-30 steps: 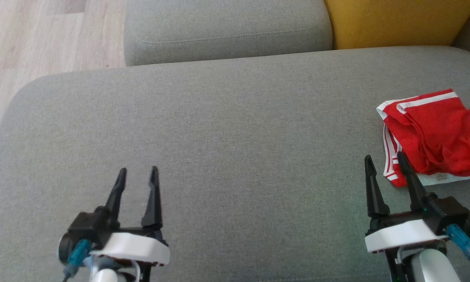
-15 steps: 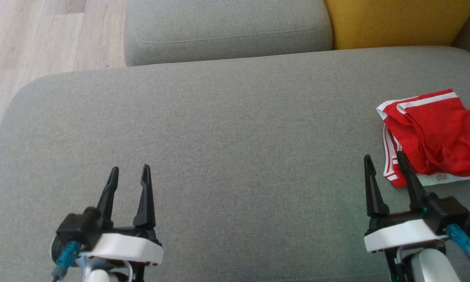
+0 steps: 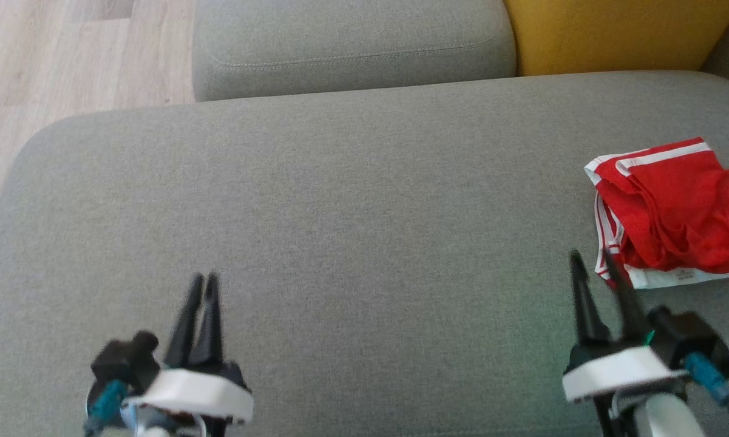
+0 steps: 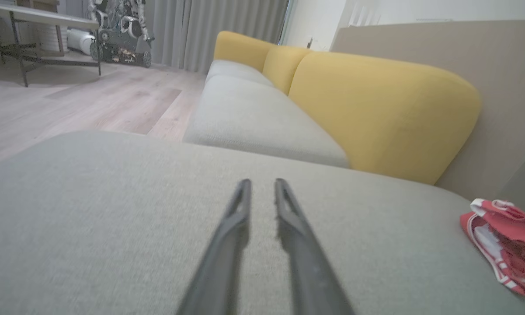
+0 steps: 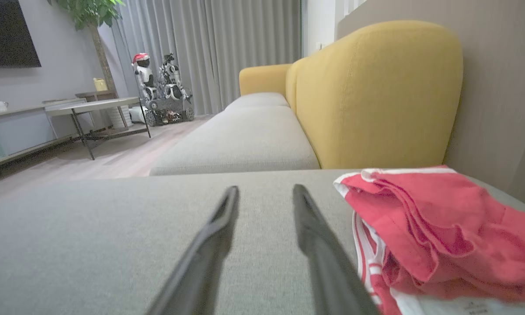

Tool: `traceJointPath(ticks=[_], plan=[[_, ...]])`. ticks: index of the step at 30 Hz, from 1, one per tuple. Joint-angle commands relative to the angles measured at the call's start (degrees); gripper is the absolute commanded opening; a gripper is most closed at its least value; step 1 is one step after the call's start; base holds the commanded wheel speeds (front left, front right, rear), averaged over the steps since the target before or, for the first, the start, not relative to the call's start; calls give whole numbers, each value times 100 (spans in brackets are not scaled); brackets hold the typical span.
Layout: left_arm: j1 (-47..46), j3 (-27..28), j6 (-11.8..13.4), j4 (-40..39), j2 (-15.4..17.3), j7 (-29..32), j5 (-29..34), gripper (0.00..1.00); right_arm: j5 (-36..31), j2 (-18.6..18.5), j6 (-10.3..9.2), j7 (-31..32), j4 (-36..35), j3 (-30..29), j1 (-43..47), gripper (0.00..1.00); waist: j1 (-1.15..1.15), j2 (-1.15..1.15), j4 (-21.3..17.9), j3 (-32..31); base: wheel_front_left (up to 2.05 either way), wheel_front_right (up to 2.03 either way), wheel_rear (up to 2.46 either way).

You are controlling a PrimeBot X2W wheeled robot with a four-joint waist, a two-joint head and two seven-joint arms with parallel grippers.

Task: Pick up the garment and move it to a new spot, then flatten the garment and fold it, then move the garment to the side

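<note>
Grey seat (image 3: 364, 200): bunched garment (image 3: 674, 206), axis unclear; left pincer (image 3: 203, 279), right pincer (image 3: 590, 260) slightly apart.

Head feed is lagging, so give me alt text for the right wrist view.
A crumpled red garment with white trim lies on the grey cushion, just right of the right end effector, whose dark fingers stand apart and empty. A yellow backrest rises behind.

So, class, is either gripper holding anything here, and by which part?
Nothing is held. Left gripper and right gripper both stand empty; the red garment lies beside the right one.
</note>
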Motion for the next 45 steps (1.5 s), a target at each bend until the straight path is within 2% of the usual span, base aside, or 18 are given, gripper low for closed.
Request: traceJointPath(ticks=[1,45], plan=[[23,0,-2,44,0,3,-18,0,18,1,0,1,40,3,22,0,0,0,0,0,0,0,0],[-327,421,-320,324,129,595,-2718,0,3146,-115,4,593,75,-130,-191,0,0,0,39,20,0,0,0]])
